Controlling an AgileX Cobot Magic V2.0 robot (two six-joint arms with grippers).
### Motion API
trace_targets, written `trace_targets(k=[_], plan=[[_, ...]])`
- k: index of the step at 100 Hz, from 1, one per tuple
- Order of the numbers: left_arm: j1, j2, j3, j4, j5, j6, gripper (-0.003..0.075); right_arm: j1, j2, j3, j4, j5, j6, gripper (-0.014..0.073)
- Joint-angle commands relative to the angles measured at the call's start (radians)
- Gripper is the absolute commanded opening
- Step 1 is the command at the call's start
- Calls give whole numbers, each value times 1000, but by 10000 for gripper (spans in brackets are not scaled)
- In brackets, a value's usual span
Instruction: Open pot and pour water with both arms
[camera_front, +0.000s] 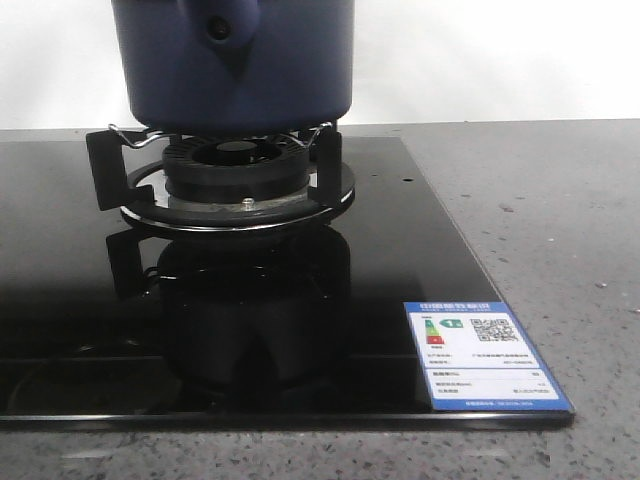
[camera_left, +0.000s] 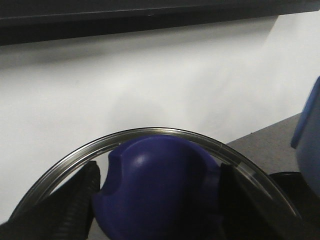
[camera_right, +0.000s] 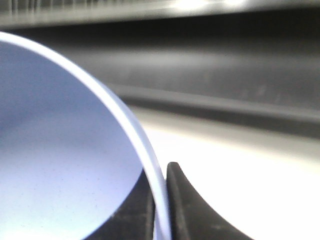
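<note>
The lid (camera_left: 165, 175) is off: the left claw (camera_left: 157, 200) is shut on its blue knob. The right claw (camera_right: 160, 200) is pinched on the rim of a pale blue bowl (camera_right: 60, 150). The pot (camera_front: 232, 62), dark blue and round with a holed handle stub, sits on the burner (camera_front: 235, 175) near the worktop's back edge. Pouring seems left to do.

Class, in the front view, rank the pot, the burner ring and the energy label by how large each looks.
1. the pot, though cropped at the top
2. the burner ring
3. the energy label, which lies nearer the camera
</note>
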Motion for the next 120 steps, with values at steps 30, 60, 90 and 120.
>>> trace_targets(k=[30, 60, 90, 120], plan=[[-80, -31, -40, -172, 57, -2, 347, -120, -99, -426, 198, 963, 0, -62], [-248, -31, -40, -172, 51, 43, 347, -431, -99, -513, 198, 1572, 62, -62], [-331, -31, -40, -172, 47, 50, 347, -670, -99, -293, 198, 1766, 45, -62], [-348, -31, -40, -172, 47, 52, 347, -713, -99, -88, 196, 1626, 45, -62]])
